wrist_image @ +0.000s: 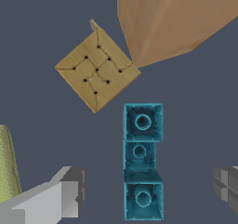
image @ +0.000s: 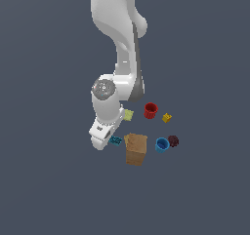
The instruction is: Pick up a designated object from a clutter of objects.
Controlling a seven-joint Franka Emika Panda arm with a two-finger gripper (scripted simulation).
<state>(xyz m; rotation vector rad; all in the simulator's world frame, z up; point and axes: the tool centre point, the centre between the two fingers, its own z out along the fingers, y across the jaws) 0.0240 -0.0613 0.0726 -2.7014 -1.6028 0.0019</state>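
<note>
The small flat elongated teal piece (wrist_image: pixel 142 160) with a dark speckled pattern is seen lying on the dark grey floor (image: pixel 49 190), just beside the tan cardboard-coloured box (image: pixel 136 149) on the exterior view's left. In the wrist view the piece shows three square segments, each with a round socket, and it is framed between the two grey fingertips (wrist_image: pixel 65 190) of the gripper (wrist_image: pixel 148 190) — the jaws are spread wide, well clear of the piece on both sides, with nothing pinched. A flat tan square tile (wrist_image: pixel 97 70) marked with dark dots lies near the box. Around the box the rest of the clutter is scattered: a pale yellow-green flat pad (image: pixel 128 114), a round red cup (image: pixel 151 110), a small yellow block (image: pixel 167 117), a round blue cup (image: pixel 161 145) and, touching it, a maroon lump (image: pixel 173 141).
</note>
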